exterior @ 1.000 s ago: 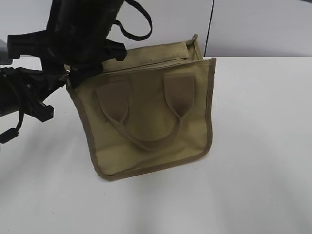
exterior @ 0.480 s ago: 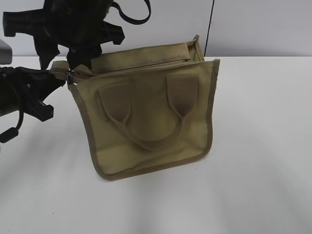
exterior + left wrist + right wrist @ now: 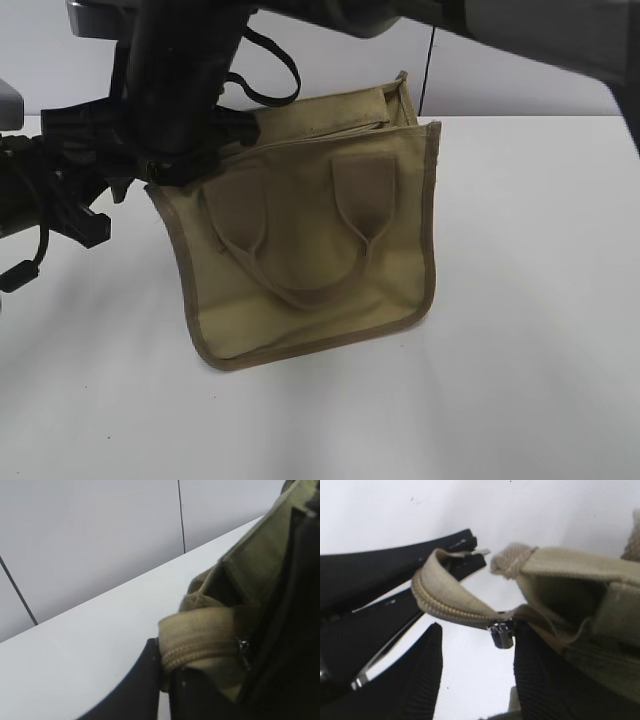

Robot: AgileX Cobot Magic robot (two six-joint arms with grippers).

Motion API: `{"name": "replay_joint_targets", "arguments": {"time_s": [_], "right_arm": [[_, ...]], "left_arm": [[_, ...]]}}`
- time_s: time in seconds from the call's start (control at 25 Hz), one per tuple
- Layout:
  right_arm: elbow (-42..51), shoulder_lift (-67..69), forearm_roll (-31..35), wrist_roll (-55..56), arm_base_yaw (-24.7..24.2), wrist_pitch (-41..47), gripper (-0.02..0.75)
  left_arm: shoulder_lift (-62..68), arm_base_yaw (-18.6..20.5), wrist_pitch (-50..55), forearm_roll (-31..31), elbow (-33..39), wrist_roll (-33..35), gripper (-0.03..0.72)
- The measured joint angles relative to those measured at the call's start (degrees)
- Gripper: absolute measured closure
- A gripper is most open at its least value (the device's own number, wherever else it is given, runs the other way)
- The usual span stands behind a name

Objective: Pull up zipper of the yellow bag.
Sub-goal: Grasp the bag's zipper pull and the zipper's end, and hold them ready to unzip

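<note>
The yellow bag [image 3: 310, 250] stands on the white table, handles facing me. My left gripper [image 3: 165, 661] is shut on the fabric tail of the zip line at the bag's top left corner, and it shows at the left of the exterior view [image 3: 100, 170]. The zipper's silver pull [image 3: 502, 633] hangs at that end of the zip line and shows small in the left wrist view [image 3: 243, 647]. My right gripper [image 3: 477, 632] is open, its two black fingers either side of the pull without gripping it. In the exterior view the right gripper [image 3: 175, 150] hides the pull.
The white table [image 3: 520, 300] spreads to the right of and in front of the bag. A pale wall with a dark vertical seam [image 3: 428, 70] stands behind. The right arm's grey body [image 3: 500, 30] crosses the top of the exterior view.
My right arm has come down from above onto the bag's top left corner. The bag has shifted slightly. The left gripper still holds the zip tail.
</note>
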Motion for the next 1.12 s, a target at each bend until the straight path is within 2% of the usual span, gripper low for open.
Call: {"name": "replay_joint_targets", "arguments": {"time_s": [0.16,0.4,0.44,0.8,0.92,1.12], "right_arm": [[0.0,0.42,-2.5,3.5,0.0,-1.54,0.42],[0.0,0.42,-6.51,5.33,0.0,-0.81,0.669],[0.0,0.42,-6.65,5.13,0.0,-0.69,0.689],[-0.04,-2.58,-5.1,-0.36,-0.13,2.73,0.7],[-0.04,-3.96,-0.83,-3.43,-0.9,4.42,0.748],[-0.04,-5.28,6.26,-6.64,-3.36,5.18,0.753]], "left_arm": [[0.0,0.0,0.0,0.07,0.0,-0.66,0.686],[0.0,0.0,-0.52,0.07,0.0,-1.08,0.686],[0.0,0.0,-0.61,0.12,0.0,-1.08,0.686],[0.0,0.0,-1.34,0.19,0.0,-1.2,0.686],[0.0,0.0,-1.38,0.13,0.0,-1.25,0.686],[0.0,0.0,-1.38,0.13,0.0,-1.25,0.686]]}}
